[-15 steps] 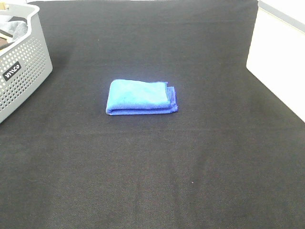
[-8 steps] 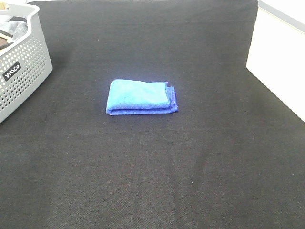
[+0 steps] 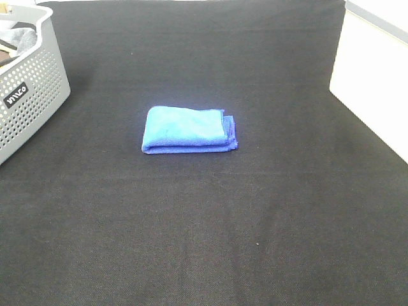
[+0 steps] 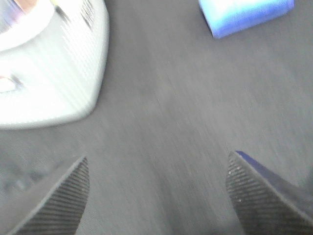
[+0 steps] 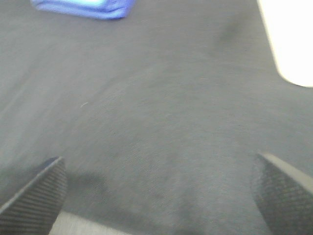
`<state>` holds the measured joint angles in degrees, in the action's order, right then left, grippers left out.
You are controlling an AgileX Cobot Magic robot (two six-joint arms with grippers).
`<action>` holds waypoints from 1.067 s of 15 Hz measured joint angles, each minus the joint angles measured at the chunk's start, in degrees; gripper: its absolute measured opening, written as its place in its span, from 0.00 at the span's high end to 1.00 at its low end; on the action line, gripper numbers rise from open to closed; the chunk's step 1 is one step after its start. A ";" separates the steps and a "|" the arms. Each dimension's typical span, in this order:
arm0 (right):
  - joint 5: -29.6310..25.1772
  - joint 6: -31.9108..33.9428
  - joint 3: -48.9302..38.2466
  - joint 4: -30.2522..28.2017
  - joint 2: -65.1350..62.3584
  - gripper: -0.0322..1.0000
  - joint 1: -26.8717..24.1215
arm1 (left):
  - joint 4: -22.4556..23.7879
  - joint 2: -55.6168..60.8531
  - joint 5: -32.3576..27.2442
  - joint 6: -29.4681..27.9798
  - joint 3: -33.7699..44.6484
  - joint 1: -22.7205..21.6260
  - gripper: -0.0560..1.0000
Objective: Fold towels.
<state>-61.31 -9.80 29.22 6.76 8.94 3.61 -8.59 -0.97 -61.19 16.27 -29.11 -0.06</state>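
A blue towel (image 3: 189, 130), folded into a small rectangle, lies flat on the black table near its middle. It also shows in the left wrist view (image 4: 247, 14) and in the right wrist view (image 5: 83, 7), far from both grippers. My left gripper (image 4: 156, 196) is open and empty above the table, with its ribbed fingertips (image 4: 58, 200) apart. My right gripper (image 5: 159, 193) is open and empty too. Neither gripper shows in the high view.
A grey perforated basket (image 3: 29, 95) with cloth inside stands at the table's back left; it also shows in the left wrist view (image 4: 49, 78). The black table holds a white box (image 3: 370, 83) on the right.
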 joint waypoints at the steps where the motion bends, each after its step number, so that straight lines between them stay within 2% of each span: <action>1: 0.00 0.00 0.00 0.00 -2.35 0.04 -1.38 | 0.00 1.09 0.00 0.00 0.00 0.00 0.24; 4: 0.00 0.00 0.00 0.86 -8.71 0.04 -2.18 | 0.00 1.26 0.00 0.00 0.00 0.00 0.24; 16: -0.06 0.00 -0.11 1.43 -9.11 0.04 -2.18 | 0.06 1.26 0.00 0.06 0.00 0.00 0.24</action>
<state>-61.36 -9.80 29.11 8.19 -0.17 1.43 -8.54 0.29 -61.19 16.33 -29.11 -0.06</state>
